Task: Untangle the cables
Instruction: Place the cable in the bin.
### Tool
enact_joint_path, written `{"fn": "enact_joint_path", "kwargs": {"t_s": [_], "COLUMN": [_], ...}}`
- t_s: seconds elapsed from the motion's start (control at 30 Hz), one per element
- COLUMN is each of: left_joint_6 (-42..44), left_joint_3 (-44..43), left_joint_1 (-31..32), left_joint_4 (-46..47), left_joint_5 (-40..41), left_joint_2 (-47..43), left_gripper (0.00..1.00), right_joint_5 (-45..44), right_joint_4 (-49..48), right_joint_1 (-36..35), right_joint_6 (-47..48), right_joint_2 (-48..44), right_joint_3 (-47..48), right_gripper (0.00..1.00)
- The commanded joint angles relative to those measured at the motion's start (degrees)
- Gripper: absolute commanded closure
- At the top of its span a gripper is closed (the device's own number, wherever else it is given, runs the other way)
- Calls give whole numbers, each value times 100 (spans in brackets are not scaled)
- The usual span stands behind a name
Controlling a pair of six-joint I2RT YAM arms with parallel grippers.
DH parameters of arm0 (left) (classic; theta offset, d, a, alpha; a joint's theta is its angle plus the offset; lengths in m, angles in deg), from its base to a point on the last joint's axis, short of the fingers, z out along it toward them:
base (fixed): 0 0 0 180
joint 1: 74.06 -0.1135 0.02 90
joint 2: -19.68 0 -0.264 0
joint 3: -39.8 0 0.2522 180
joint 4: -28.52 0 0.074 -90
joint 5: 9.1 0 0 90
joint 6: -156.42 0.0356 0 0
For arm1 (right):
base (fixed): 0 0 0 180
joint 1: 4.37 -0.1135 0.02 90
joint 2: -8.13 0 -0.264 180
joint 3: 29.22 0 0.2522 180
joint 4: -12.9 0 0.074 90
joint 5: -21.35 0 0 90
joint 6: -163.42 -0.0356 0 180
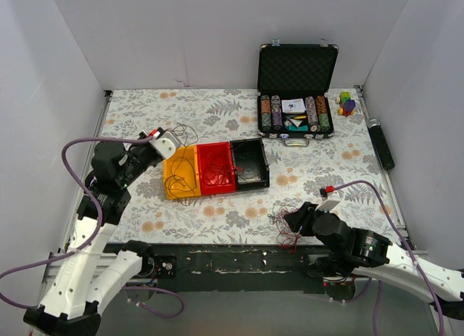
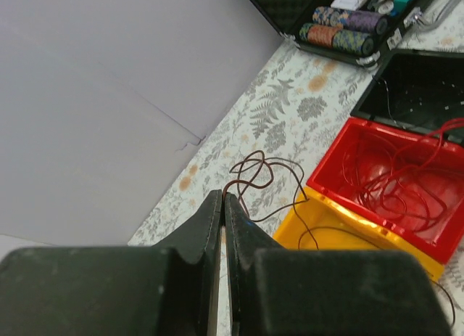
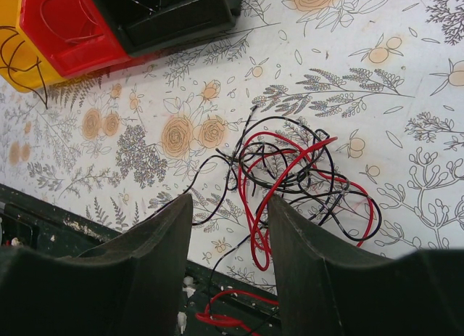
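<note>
Separation step, early: R fingers (image 3: 152,271) spread above red/black cables (image 3: 297,176) tangled at surface (image 3: 406,96) near edge, L fingers (image 2: 203,231) clenched beside yellow bin (image 2: 341,238); next prob. needs descent & pinch on one strand.

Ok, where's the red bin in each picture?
Top external: red bin sits near the middle of the picture.
Left wrist: red bin is on the right side, about halfway down.
Right wrist: red bin is in the top left corner.
Shared landmark: the yellow bin right against it.
</note>
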Motion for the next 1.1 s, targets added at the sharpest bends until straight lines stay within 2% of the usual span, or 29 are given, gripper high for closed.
{"fn": "enact_joint_path", "kwargs": {"t_s": [0.0,0.4,0.6,0.87,1.07], "left_joint_6": [387,466,615,800,791], "left_joint_3": [90,380,722,1583,1742], "left_joint_1": [-36,-36,-36,-36,-36], "left_joint_4": [-964,-1439,-1554,-430,221], "left_joint_5": [222,1013,838,636,487], "left_joint_2": [-219,-773,-686,-176,544], "left_gripper": [100,100,100,100,100], "right_joint_5": [-132,-105,-97,-132,-167], "right_joint_4": [-51,-77,-103,-121,-95], "right_joint_1": [-2,-2,7,-2,-2], "right_joint_6": [-40,-22,-5,-22,-57], "right_joint_2": [-1,-27,-18,-45,-62], "right_joint_3": [152,143,125,116,108], "right_gripper": [46,46,46,46,46]}}
